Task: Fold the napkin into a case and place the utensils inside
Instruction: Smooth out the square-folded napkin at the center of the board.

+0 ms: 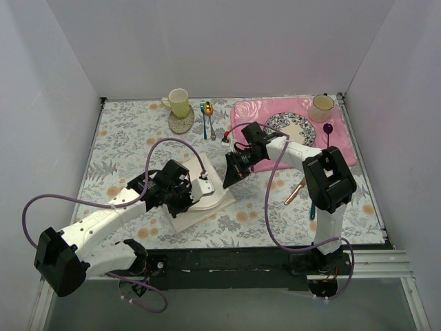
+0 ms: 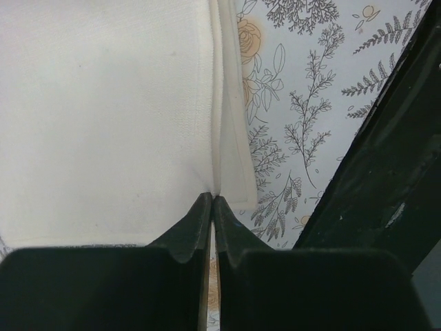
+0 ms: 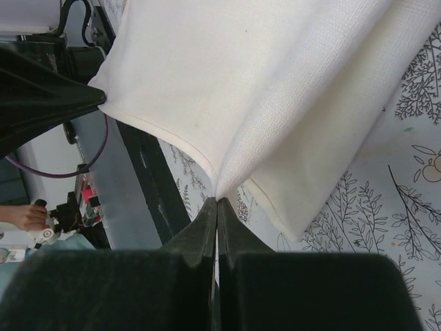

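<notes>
Here, both arms work the cream napkin (image 1: 207, 201), which lies partly folded toward the near edge of the table (image 1: 117, 138), a little left of centre. The left jaws are pressed shut on a hemmed corner of the cloth, and the right jaws are shut on a neighbouring edge, with the fabric lifted and drawn taut between them. Each hold is only a tip-pinch on a thin margin. If either arm pulls away from the other, the hem could slip free and the fold would likely fall open. The layers may also part if only one ply is caught. The two wrists sit close together, so a careless swing risks a knock. The copper knife (image 1: 295, 192) waits beside the right arm (image 1: 324, 176), toward the near right corner, not yet inside.
</notes>
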You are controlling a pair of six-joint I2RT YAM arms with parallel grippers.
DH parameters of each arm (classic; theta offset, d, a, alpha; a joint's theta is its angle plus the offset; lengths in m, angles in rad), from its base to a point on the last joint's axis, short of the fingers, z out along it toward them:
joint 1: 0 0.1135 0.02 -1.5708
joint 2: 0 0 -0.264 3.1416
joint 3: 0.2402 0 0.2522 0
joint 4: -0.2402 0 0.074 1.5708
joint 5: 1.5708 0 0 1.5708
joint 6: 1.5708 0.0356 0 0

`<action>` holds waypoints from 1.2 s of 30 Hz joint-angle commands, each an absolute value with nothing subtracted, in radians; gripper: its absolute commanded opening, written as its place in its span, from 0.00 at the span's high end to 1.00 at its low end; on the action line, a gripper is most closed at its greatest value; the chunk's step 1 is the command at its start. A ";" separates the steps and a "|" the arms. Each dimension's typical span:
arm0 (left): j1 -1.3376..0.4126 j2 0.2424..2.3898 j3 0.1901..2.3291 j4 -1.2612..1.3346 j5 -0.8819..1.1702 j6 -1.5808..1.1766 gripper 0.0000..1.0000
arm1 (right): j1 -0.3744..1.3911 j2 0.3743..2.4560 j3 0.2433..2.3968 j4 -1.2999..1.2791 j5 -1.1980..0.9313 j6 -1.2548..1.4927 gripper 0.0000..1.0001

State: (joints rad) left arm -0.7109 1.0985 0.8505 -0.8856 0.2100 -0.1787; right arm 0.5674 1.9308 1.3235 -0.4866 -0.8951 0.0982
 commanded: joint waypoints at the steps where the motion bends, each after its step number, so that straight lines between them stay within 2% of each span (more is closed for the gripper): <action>1: -0.713 1.095 0.770 -0.845 0.270 -0.175 1.00 | 0.575 1.957 1.313 -0.511 -0.861 0.060 0.99; 15: -0.700 1.232 0.591 -0.603 0.190 -0.181 1.00 | 0.575 2.121 1.347 -0.477 -0.736 0.049 0.99; 24: -0.563 1.304 0.640 -0.574 0.232 -0.110 1.00 | 0.565 2.171 1.494 -0.469 -0.736 0.052 0.99; 27: -0.561 1.290 0.678 -0.598 0.276 -0.112 1.00 | 0.563 2.149 1.523 -0.480 -0.776 0.041 0.78; 28: -0.560 1.290 0.702 -0.607 0.291 -0.120 1.00 | 0.561 2.125 1.525 -0.477 -0.787 0.041 0.62; 31: -0.561 1.282 0.726 -0.638 0.328 -0.132 1.00 | 0.549 2.050 1.502 -0.443 -0.818 0.054 0.46; 36: -0.560 1.276 0.718 -0.663 0.344 -0.123 1.00 | 0.534 1.933 1.414 -0.381 -0.827 0.103 0.45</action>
